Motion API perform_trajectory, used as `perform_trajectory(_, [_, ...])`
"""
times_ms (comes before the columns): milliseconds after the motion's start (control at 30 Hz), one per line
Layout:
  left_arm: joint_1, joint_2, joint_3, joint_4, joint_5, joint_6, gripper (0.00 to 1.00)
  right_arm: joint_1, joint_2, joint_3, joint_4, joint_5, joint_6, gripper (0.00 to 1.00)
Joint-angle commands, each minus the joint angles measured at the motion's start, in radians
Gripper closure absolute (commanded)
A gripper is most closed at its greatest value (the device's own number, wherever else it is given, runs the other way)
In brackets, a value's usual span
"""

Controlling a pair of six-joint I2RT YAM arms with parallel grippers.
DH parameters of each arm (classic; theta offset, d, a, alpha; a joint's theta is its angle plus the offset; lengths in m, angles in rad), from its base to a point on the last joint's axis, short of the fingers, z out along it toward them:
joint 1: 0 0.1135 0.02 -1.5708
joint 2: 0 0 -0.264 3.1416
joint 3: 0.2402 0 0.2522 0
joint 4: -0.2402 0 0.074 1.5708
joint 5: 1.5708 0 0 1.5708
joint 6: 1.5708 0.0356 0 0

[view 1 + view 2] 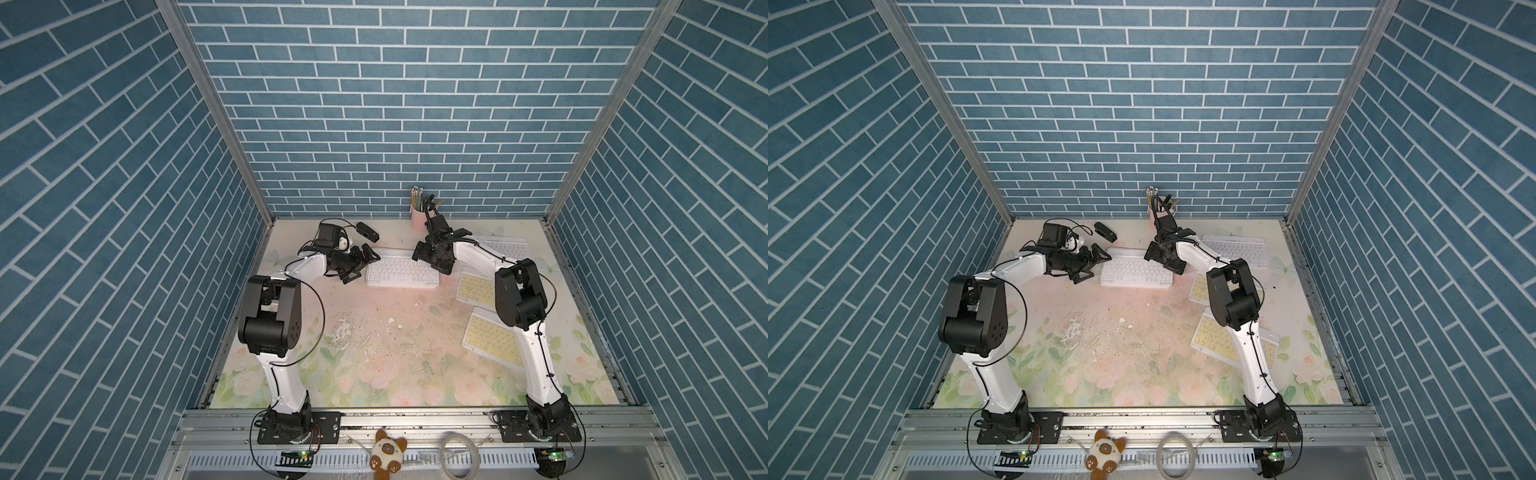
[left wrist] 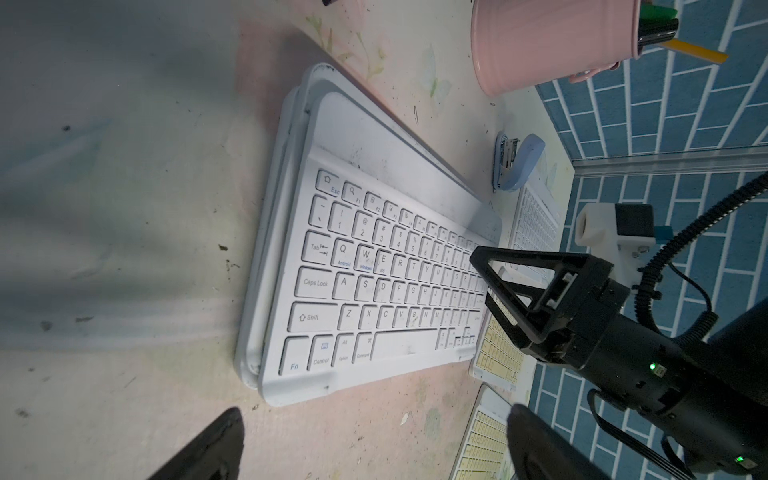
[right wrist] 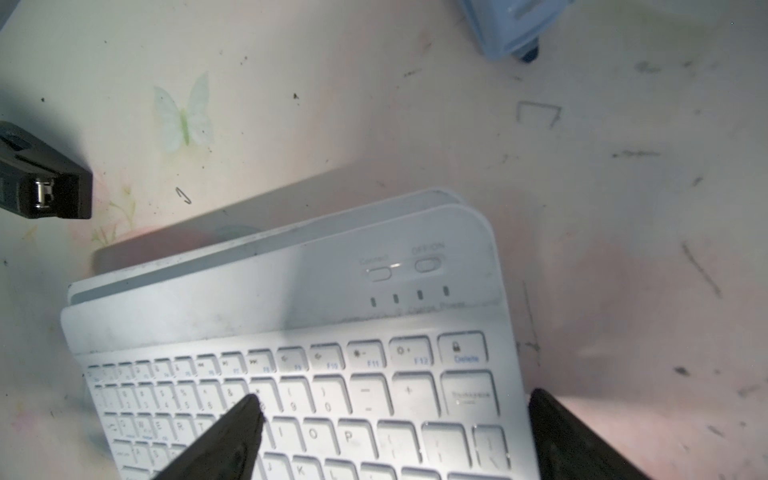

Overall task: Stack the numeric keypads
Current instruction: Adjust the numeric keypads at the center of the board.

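A stack of white keyboards (image 1: 402, 272) (image 1: 1136, 272) lies at the centre back of the table, its layers slightly offset (image 2: 374, 270) (image 3: 332, 332). My left gripper (image 1: 361, 266) (image 2: 376, 440) stands open just off the stack's left end, holding nothing. My right gripper (image 1: 428, 262) (image 3: 395, 419) is open over the stack's right end. One of its fingers (image 3: 241, 432) is above the keys and the other is past the edge. Another white keyboard (image 1: 505, 249) lies at the back right. Two yellow-keyed keyboards (image 1: 476, 286) (image 1: 492, 336) lie partly under the right arm.
A black stapler (image 1: 368, 232) (image 3: 41, 183) sits behind the stack's left end. A pink cup of pencils (image 1: 419, 216) (image 2: 548, 41) stands at the back wall. A small blue stapler (image 2: 515, 162) lies beside the back-right keyboard. Blue brick walls enclose three sides.
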Motion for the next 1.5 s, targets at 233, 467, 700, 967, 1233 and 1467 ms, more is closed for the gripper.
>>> perform_trajectory(233, [-0.001, 0.019, -0.013, 0.005, 0.005, 0.004, 0.00, 0.013, 0.017, 0.029, -0.038, 0.019, 0.034, 0.01])
perform_trajectory(467, [0.000, 0.001, -0.026, 0.010, 0.007, -0.002, 0.01, 0.014, -0.030, -0.010, -0.036, 0.031, 0.011, 0.01])
perform_trajectory(700, [0.007, -0.071, -0.057, -0.022, 0.003, 0.007, 0.00, 0.008, -0.091, -0.094, 0.007, 0.034, -0.015, 0.01])
perform_trajectory(967, [0.002, -0.152, -0.220, 0.083, 0.044, -0.066, 0.00, 0.003, -0.221, -0.243, 0.079, 0.018, -0.063, 0.01])
perform_trajectory(1233, [-0.056, -0.131, -0.289, 0.264, 0.073, -0.228, 0.00, 0.005, -0.318, -0.383, 0.130, 0.004, -0.102, 0.01])
perform_trajectory(1467, [-0.122, -0.048, -0.289, 0.461, 0.056, -0.394, 0.00, 0.000, -0.364, -0.444, 0.142, 0.001, -0.116, 0.01])
